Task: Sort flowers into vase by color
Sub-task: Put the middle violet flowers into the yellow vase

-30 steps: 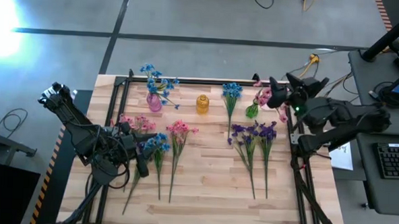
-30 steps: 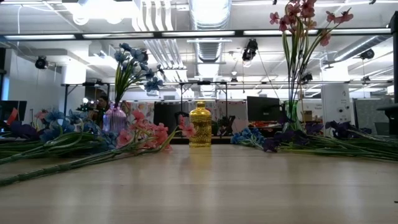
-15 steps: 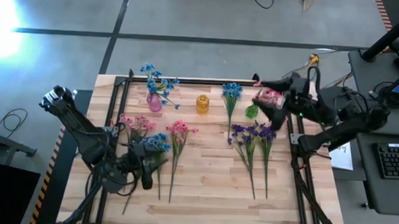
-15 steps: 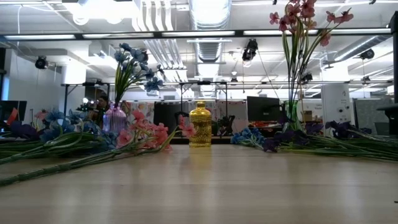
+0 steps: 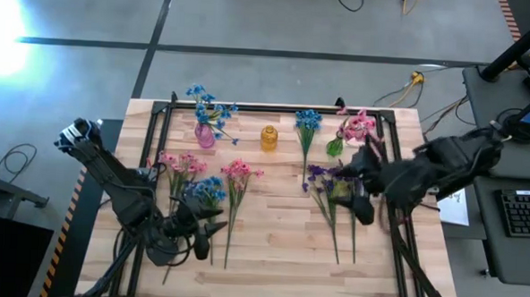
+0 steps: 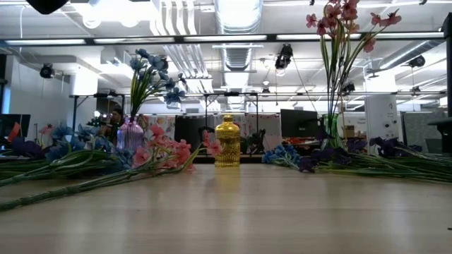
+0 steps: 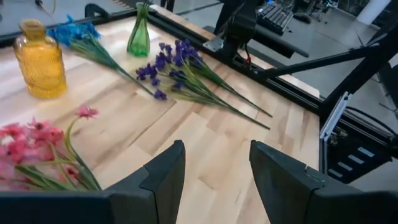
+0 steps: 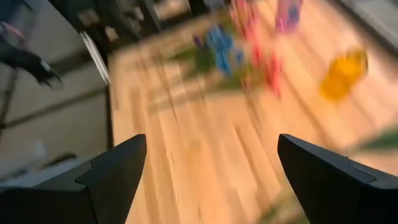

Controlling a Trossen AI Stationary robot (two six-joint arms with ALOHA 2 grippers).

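The right claw (image 5: pixel 363 209) is hanging spread and empty over the purple flowers (image 5: pixel 335 178) lying on the surface (image 5: pixel 279 230), light, floppy sprigs probably best pinched low on the thin stem, while the left claw (image 5: pixel 202 244) is waiting, also spread.

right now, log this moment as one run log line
left gripper: jaws open, empty, near blue flowers | right gripper: jaws open, empty, over purple flowers | pink vase: blue sprig in | green vase: pink sprig in | yellow vase: empty
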